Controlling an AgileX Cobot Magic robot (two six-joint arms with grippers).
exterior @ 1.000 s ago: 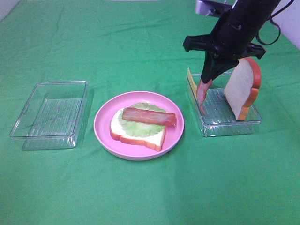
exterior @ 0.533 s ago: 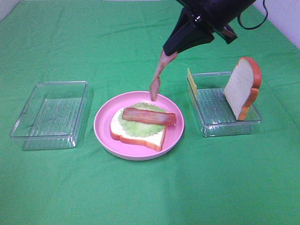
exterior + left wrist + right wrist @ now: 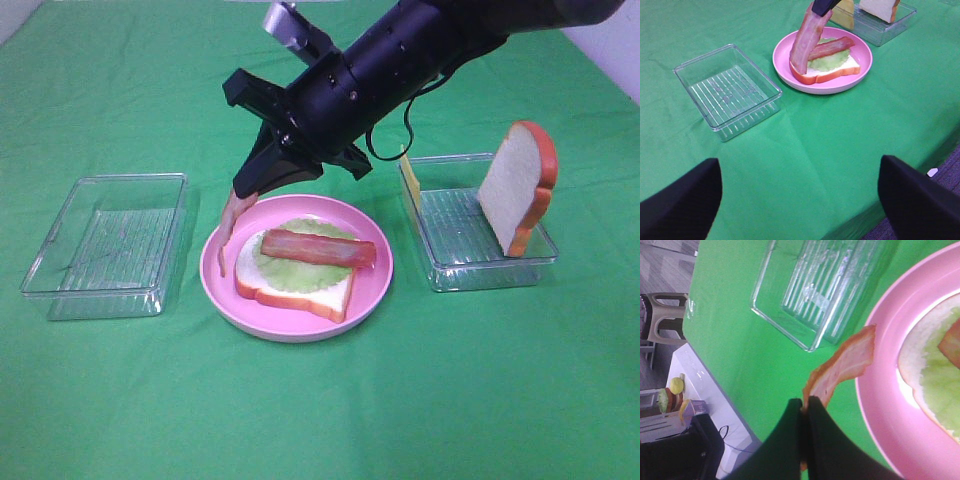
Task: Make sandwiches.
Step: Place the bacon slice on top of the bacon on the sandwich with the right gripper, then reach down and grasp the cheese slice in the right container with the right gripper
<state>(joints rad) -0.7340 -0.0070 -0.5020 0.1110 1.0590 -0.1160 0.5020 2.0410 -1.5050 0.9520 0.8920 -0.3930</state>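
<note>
Exterior high view, listed by size. One bench (image 3: pixel 320 420), covered in green cloth, carries every item.

One black right arm (image 3: pixel 400 60) enters from the upper right, crosses the middle and slants down toward the left side of the plate (image 3: pixel 210 262). Its right hand (image 3: pixel 248 188) points downward, with the fingers pinched tight on the top end of a ham strip (image 3: pixel 232 222).

The left hand (image 3: pixel 797 162) shows in its wrist view only. It is raised above the near side of the bench, its fingers spread wide with nothing between them.

The ham strip hangs with its long axis near vertical and slightly curved. Its free lower end is at the plate's left rim, just beside the bread slice (image 3: pixel 275 290). Whether that end touches anything cannot be told.

- **Stack on the plate:** the bread slice lies flat at the bottom, with a lettuce leaf (image 3: pixel 290 272) on it.
- **Top of the stack:** a bacon strip (image 3: pixel 318 248) lies flat on the lettuce. Its long axis runs left to right, and its right end sits a little nearer the camera.

Surrounding items:
- One clear left tray (image 3: pixel 100 300) sits near the plate's left side, close to the hanging ham.
- One clear right tray (image 3: pixel 490 272) sits near the plate's right side.
- One second bread slice (image 3: pixel 512 185) stands on edge in the right tray, leaning at its far right end.
- One cheese square (image 3: pixel 406 172) stands upright at that tray's left wall, partly behind the arm.
</note>
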